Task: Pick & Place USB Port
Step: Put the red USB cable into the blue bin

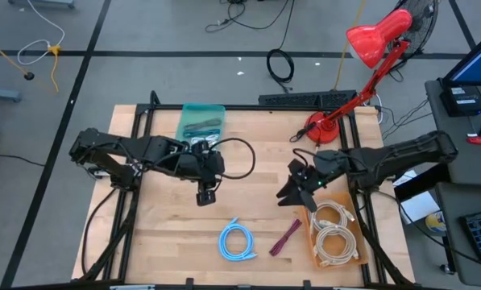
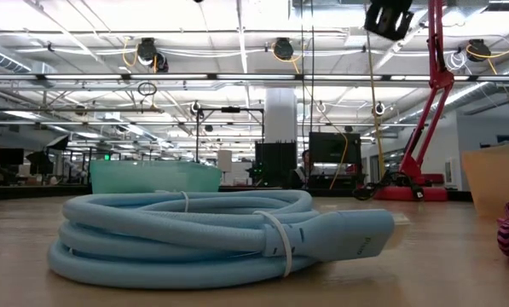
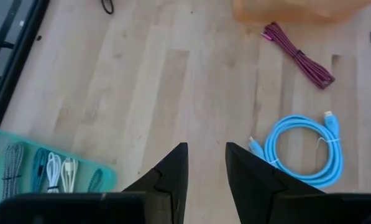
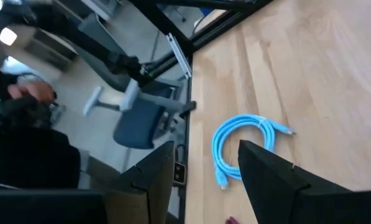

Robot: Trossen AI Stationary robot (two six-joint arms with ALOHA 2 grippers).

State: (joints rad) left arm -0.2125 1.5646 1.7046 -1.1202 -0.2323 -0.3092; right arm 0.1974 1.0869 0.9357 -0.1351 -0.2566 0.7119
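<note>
A coiled cable (image 1: 236, 241) is lying on the desk (image 1: 167, 229) near its front edge, with a bundled cable (image 1: 286, 238) just to its right. Right of that, a tray (image 1: 310, 240) is holding two more coils (image 1: 333, 234). A bin (image 1: 201, 121) is sitting at the back, left of a lamp base (image 1: 321, 128).

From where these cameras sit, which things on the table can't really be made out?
- Teal bin: the high view shows cables too small to sort; the low view shows only its wall.
- Orange bin: cut by the edge in the low and left wrist views.
- Magenta cable: only a sliver at the low view's edge.
- Blue cable: its far coils hide behind the near ones in the low view.
- Person in the right wrist view: blurred.
</note>
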